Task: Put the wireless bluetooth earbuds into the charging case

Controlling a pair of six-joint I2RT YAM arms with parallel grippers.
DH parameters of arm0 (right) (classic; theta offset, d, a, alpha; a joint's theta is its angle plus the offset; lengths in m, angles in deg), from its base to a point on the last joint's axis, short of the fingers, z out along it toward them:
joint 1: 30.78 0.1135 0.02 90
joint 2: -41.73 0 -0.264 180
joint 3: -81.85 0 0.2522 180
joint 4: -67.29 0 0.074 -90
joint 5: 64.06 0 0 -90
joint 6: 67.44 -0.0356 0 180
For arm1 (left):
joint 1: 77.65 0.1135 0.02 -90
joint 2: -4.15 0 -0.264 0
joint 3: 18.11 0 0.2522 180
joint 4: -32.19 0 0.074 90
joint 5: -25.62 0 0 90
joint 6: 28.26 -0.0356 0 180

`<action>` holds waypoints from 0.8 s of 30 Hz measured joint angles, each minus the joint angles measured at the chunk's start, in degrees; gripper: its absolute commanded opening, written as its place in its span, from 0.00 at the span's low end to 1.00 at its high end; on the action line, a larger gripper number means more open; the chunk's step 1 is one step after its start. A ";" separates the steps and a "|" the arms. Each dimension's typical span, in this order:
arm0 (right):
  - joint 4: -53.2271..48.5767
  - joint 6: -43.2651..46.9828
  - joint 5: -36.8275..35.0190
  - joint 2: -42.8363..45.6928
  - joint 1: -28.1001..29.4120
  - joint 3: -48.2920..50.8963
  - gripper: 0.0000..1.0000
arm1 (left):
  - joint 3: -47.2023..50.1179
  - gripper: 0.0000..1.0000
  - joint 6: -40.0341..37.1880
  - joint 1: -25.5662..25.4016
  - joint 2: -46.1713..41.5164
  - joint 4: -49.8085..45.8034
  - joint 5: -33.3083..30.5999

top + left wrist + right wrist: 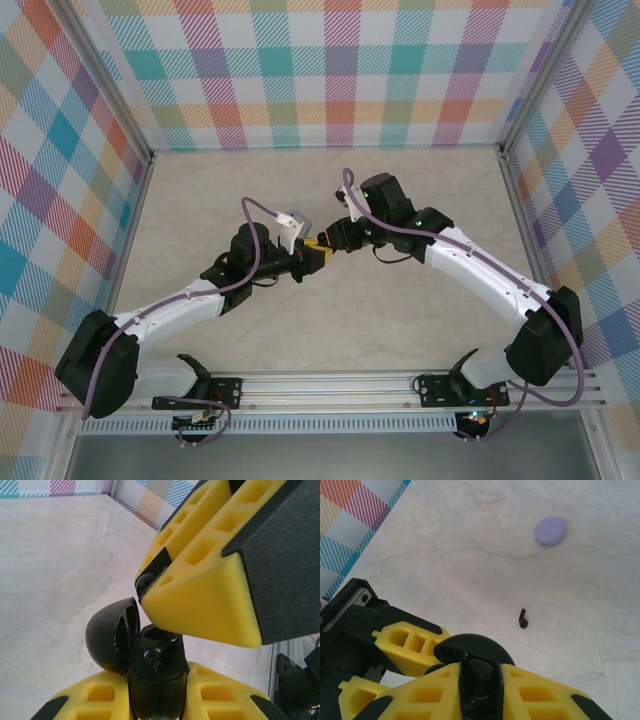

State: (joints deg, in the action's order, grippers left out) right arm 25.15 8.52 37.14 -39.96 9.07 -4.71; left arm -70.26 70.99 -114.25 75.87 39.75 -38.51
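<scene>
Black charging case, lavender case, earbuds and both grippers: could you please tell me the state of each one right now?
black charging case: lid open, gripped.
left gripper: shut on the black charging case.
right gripper: shut on the held black earbud.
held black earbud: pinched just above the open case, not seated.
loose black earbud: lying on the table, untouched.
lavender case: closed, resting on the table.

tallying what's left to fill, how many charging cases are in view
2. A black case, lid open, sits clamped in the left gripper. A lavender case, closed, lies on the table. More may be hidden under the arms.
</scene>
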 measured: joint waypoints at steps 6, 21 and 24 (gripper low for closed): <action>-0.17 0.26 0.24 0.00 0.28 0.02 0.24 | 0.00 0.01 0.17 0.00 -0.11 0.00 -0.07; -1.18 1.68 1.86 -0.02 0.87 0.02 0.32 | 0.00 0.00 0.42 0.00 -0.13 -0.15 -0.44; -1.18 1.66 1.99 -0.02 0.87 0.02 0.34 | 0.00 0.00 0.42 0.00 -0.13 -0.15 -0.44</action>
State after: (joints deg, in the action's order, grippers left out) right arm 23.97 10.18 39.13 -39.98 9.95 -4.69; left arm -70.26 71.41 -114.25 75.74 39.60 -38.95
